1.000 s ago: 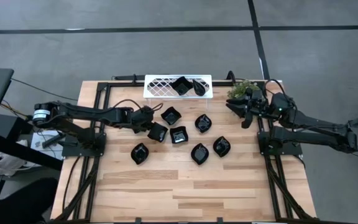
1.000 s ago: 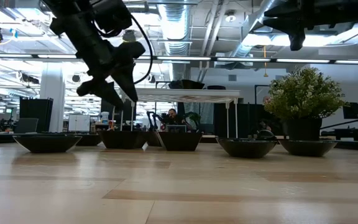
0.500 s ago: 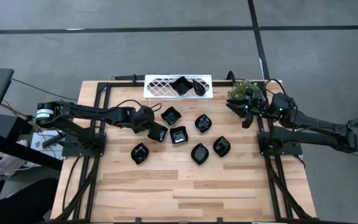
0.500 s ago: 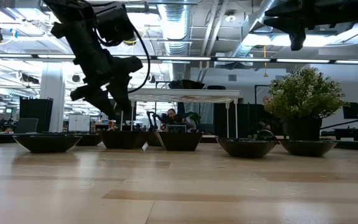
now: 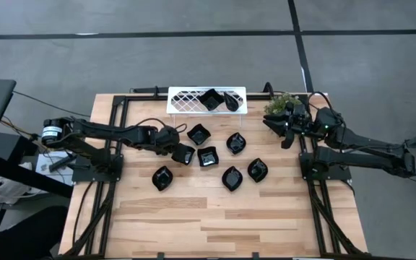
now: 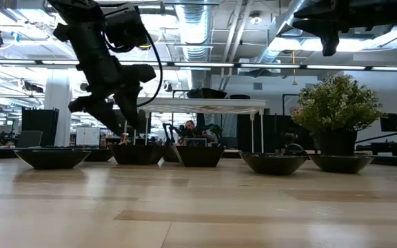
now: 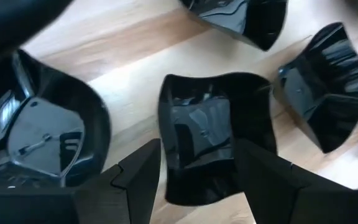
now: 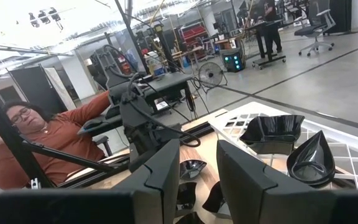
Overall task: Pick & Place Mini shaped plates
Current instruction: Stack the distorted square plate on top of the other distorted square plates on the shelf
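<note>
A wavy-edged square plate [image 7: 213,134] lies on the wood at the centre of the left wrist view, below and beyond the tips of the two dark fingers [image 7: 143,174] of the left gripper [image 5: 178,149], which stand spread apart above it without pinching it. In the high view that gripper sits left of centre, above a square dish at the left of a loose cluster of mini shaped plates [image 5: 232,177] spread across the middle of the table [image 5: 193,224]. No brand, label or lettering can be read on any dish.

Two more black plates rest in the white lattice tray [image 5: 186,100] at the upper centre of the high view, a wavy square [image 8: 272,132] and a slim teardrop [image 8: 312,158] beside it.

The right gripper [image 5: 286,137] hangs in the air at the upper right, next to a small potted plant [image 5: 279,105]; its fingers [image 8: 160,177] stand a little apart with nothing between them.

In the low view the dishes line up along the far edge of the wood, with the plant [image 6: 335,110] to the right. A person [image 8: 39,140] in a red top sits beyond the table, at the left of the right wrist view.
</note>
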Action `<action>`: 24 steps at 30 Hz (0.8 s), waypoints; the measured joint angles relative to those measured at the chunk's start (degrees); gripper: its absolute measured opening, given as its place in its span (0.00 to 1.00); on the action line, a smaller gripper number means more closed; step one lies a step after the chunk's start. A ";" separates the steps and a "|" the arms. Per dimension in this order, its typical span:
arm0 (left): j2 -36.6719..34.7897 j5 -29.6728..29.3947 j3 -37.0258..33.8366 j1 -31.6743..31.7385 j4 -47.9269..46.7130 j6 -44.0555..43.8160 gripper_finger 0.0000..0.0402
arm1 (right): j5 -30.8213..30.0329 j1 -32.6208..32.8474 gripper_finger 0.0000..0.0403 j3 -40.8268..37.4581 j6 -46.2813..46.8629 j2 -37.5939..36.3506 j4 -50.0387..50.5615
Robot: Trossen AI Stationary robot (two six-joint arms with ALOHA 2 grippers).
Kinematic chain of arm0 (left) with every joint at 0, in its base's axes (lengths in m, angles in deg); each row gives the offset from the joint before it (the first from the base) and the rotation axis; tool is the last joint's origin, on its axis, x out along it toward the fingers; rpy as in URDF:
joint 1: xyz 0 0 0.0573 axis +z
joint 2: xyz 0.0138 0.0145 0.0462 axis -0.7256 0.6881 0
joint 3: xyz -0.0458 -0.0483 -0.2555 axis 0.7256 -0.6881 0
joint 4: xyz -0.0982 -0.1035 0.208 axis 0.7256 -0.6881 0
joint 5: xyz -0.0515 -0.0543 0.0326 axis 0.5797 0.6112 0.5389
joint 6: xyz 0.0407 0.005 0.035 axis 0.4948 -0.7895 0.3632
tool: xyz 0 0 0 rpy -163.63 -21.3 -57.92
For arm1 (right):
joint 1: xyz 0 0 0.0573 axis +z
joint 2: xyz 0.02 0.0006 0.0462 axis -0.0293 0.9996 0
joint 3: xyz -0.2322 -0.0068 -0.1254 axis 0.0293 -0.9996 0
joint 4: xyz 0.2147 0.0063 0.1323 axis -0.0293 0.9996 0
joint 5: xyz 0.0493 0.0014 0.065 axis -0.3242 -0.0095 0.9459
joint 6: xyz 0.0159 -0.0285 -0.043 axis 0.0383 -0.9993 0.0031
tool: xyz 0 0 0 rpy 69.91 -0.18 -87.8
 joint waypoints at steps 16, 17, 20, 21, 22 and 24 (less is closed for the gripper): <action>3.09 0.56 0.04 -2.35 0.74 -3.42 0.51 | 0.00 0.00 0.25 0.00 -0.40 0.00 0.00; 3.17 0.80 0.04 -2.37 0.76 -3.43 0.51 | 0.00 0.00 0.25 0.00 -0.40 0.00 0.02; 3.19 0.82 0.04 -2.30 0.96 -3.43 0.51 | 0.00 0.00 0.25 0.00 -0.42 0.00 0.00; 3.19 0.80 0.04 -2.30 1.04 -3.43 0.51 | 0.00 0.00 0.25 0.00 -0.42 0.00 0.00; 3.22 0.80 0.04 -2.30 1.17 -3.43 0.51 | 0.00 0.00 0.25 0.00 -0.42 0.00 0.00; 3.66 0.80 0.04 -2.30 1.42 -3.43 0.51 | 0.00 0.00 0.25 0.00 -0.42 0.00 0.00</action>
